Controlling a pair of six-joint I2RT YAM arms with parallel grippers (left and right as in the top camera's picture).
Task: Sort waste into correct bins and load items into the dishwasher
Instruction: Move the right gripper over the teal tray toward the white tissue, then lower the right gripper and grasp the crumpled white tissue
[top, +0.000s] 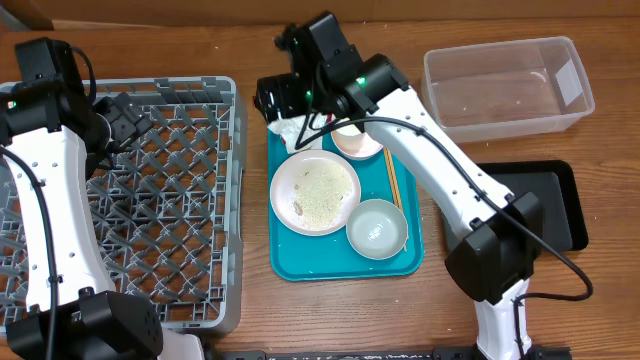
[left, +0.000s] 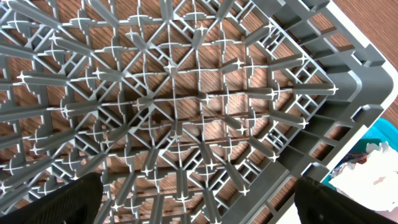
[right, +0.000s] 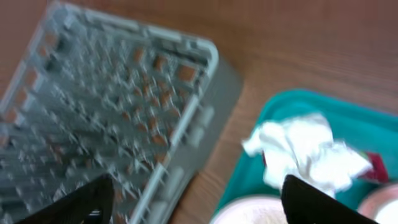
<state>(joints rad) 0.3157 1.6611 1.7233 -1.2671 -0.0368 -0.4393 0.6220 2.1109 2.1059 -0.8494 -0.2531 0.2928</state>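
The crumpled white napkin (right: 305, 152) lies at the back left corner of the teal tray (right: 249, 174), with a red wrapper (right: 376, 165) beside it. My right gripper (right: 199, 205) hovers open just above and left of the napkin (top: 292, 132), with nothing between its fingers. On the tray sit a white plate (top: 315, 192) strewn with rice crumbs, a pale bowl (top: 377, 228), a pinkish saucer (top: 357, 140) and chopsticks (top: 395, 185). Over the grey dish rack (top: 150, 200), my left gripper (top: 128, 118) hangs open and empty above the lattice floor (left: 186, 112).
A clear plastic tub (top: 505, 85) stands at the back right. Next to it, nearer the front, lies a shallow black tray (top: 545, 200). The rack's right wall runs close to the teal tray's left edge (top: 275, 230).
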